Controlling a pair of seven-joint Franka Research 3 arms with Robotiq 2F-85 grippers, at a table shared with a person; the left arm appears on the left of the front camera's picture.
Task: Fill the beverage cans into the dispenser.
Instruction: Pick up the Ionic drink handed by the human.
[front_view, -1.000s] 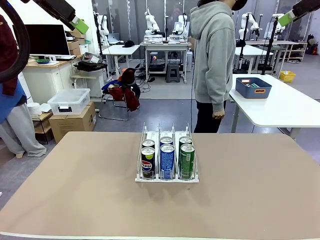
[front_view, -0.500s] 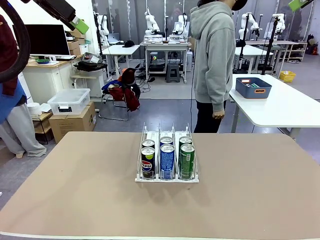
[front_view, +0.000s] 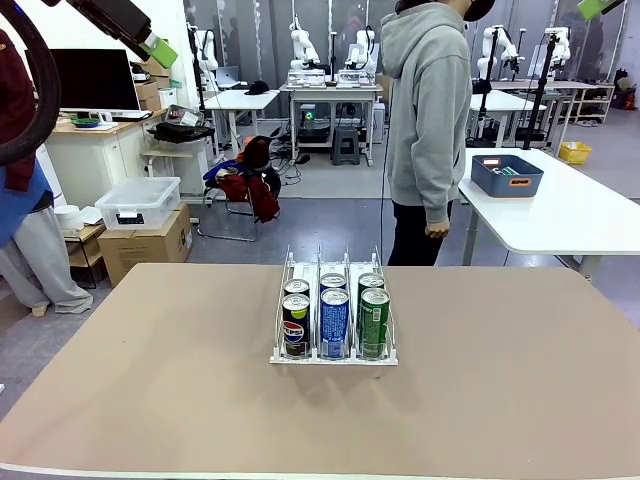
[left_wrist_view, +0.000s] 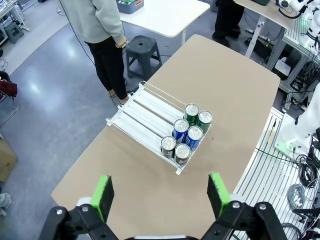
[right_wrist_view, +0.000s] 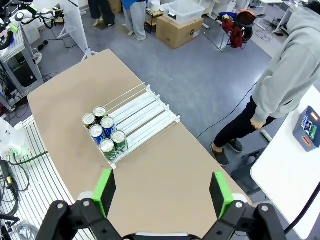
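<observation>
The clear three-lane dispenser (front_view: 333, 268) stands mid-table with several beverage cans at its near end, two per lane: black Pepsi (front_view: 295, 326), blue (front_view: 334, 323) and green (front_view: 374, 322) in front. From high above, the left wrist view shows the dispenser (left_wrist_view: 145, 112) and its cans (left_wrist_view: 187, 134) far below my left gripper (left_wrist_view: 160, 196), which is open and empty. My right gripper (right_wrist_view: 162, 194) is also open and empty, high over the dispenser (right_wrist_view: 142, 116) and cans (right_wrist_view: 103, 133). In the front view a green pad (front_view: 160, 50) shows top left and another pad (front_view: 597, 8) top right.
A person in a grey hoodie (front_view: 430, 120) stands beyond the table's far edge, side-on. A white side table (front_view: 560, 215) at the right carries a blue bin (front_view: 506, 175). A stool (left_wrist_view: 142, 47) stands by the far edge.
The right arm's green pad has risen toward the top right corner of the front view. Cans, dispenser and left arm have stayed still.
</observation>
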